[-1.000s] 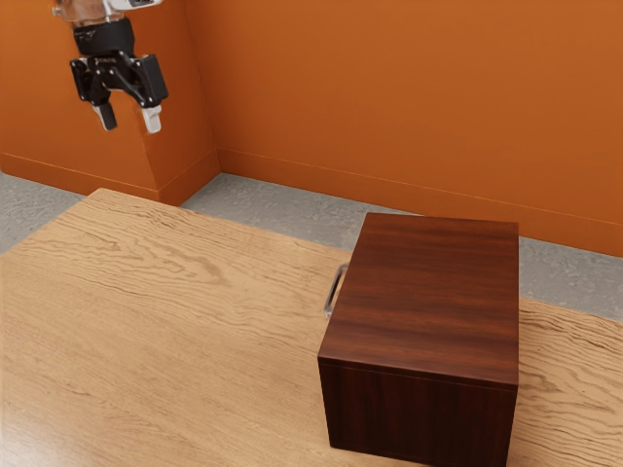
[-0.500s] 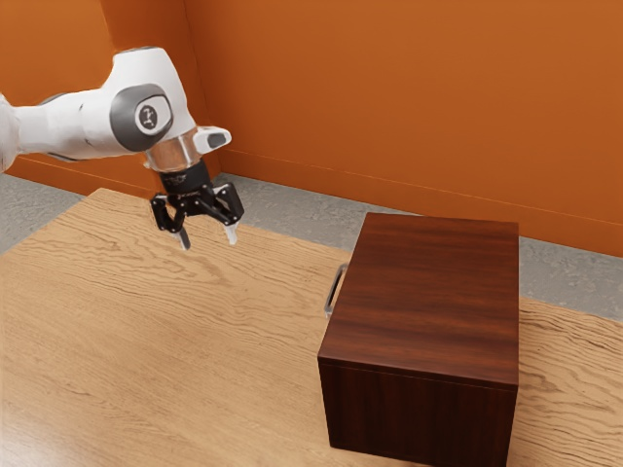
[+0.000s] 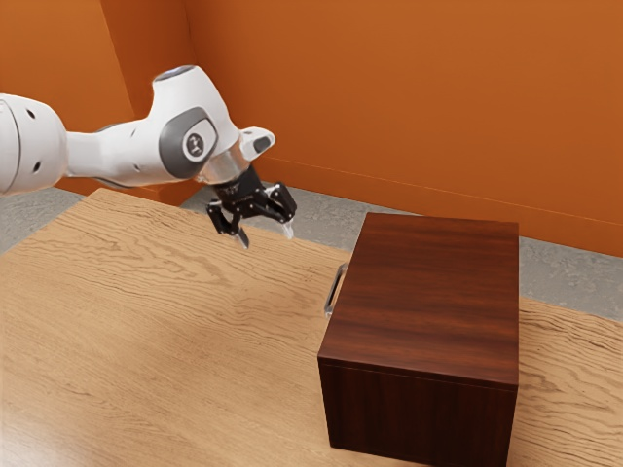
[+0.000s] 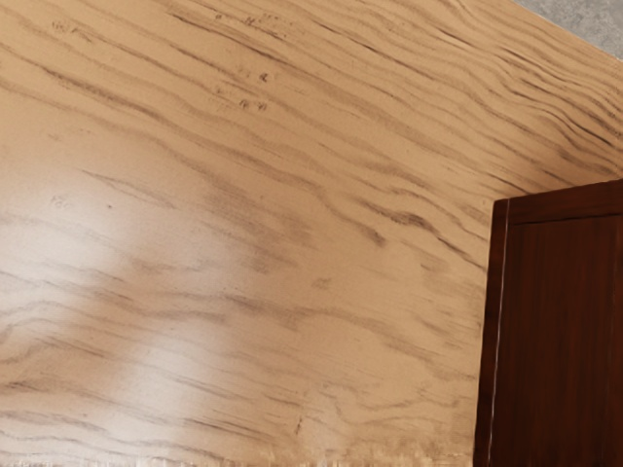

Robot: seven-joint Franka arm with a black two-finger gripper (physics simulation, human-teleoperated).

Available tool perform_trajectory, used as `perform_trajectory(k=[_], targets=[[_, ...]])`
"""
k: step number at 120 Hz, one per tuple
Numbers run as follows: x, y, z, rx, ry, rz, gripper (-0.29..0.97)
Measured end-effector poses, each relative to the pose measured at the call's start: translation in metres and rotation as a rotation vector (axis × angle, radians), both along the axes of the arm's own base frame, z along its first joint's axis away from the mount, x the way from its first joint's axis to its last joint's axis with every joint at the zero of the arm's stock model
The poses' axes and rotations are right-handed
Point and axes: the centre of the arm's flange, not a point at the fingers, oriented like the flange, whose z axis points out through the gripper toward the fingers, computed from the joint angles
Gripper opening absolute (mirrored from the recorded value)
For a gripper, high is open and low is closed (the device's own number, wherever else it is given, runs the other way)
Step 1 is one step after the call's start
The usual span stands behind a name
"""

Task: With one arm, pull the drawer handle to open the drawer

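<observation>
Exterior view: white arm (image 3: 117,151) comes in from the left. Its fingers (image 3: 240,235) are apart, gripping nothing, and hover above the bench (image 3: 146,331). Open bench top separates them from the grey handle (image 3: 336,290), which is mounted on the arm-facing side of the dark wooden drawer box (image 3: 428,311). An orange wall (image 3: 409,88) stands behind. Wrist view: bench grain, with a corner of the box (image 4: 555,331).

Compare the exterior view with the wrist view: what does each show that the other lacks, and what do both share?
Exterior view: the white arm, its open gripper hanging above the table, the metal handle on the box, and the orange wall. Wrist view: a close look down at a thin pale line along the box's edge. Both: the wooden table, the dark box and the grey floor.
</observation>
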Motion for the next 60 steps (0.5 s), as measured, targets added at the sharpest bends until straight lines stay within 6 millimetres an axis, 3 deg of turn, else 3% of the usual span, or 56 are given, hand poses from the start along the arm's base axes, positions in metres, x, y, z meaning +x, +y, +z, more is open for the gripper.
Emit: perform_trajectory(k=[13,40,60], targets=[[0.014,-0.013,-0.002,-0.03,-0.001,-0.028,0.63],[0.015,-0.042,-0.019,-0.062,0.034,-0.094,0.63],[0.008,-0.058,-0.008,-0.063,0.043,-0.15,0.63]])
